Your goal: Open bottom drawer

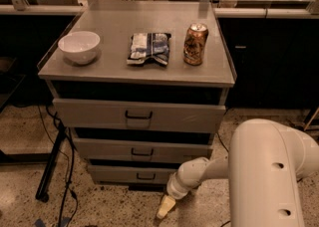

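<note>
The bottom drawer (134, 174) is the lowest grey front of the cabinet, with a small black bar handle (146, 176) at its centre. Its front stands a little behind the two drawers above. My gripper (164, 207) hangs low near the floor, just below and to the right of that handle, not touching it. My white arm (259, 171) reaches in from the lower right.
The middle drawer (142, 151) and top drawer (138, 115) sit above. On the cabinet top stand a white bowl (79, 47), a chip bag (148, 48) and a brown can (195, 44). A black stand leg and cables (52, 164) lie on the floor to the left.
</note>
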{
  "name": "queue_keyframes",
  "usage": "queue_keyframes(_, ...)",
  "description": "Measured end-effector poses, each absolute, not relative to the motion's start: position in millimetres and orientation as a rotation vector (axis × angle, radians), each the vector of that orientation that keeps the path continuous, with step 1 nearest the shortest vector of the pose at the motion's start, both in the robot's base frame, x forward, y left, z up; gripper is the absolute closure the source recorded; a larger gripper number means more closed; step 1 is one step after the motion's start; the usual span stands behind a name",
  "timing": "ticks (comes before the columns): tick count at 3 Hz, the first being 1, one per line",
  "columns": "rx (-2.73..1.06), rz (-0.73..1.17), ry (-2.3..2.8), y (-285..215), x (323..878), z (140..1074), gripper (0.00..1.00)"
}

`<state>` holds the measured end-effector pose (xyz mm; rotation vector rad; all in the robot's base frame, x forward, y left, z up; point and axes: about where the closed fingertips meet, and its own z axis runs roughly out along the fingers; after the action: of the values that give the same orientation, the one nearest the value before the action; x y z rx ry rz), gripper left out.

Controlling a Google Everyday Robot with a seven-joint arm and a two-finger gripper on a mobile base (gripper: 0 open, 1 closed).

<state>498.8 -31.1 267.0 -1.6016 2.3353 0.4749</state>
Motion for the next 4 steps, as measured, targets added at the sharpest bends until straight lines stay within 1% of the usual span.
queue_keyframes(1, -1.621, 0.586, 2.302, -0.1, 515.2, 232.9, 0.00)
queue_keyframes(2, -1.620, 0.585, 2.301, 0.0, 519.6, 231.8, 0.00)
queue_keyframes(4, -1.594, 0.525, 2.161, 33.2, 525.9, 245.4, 0.00)
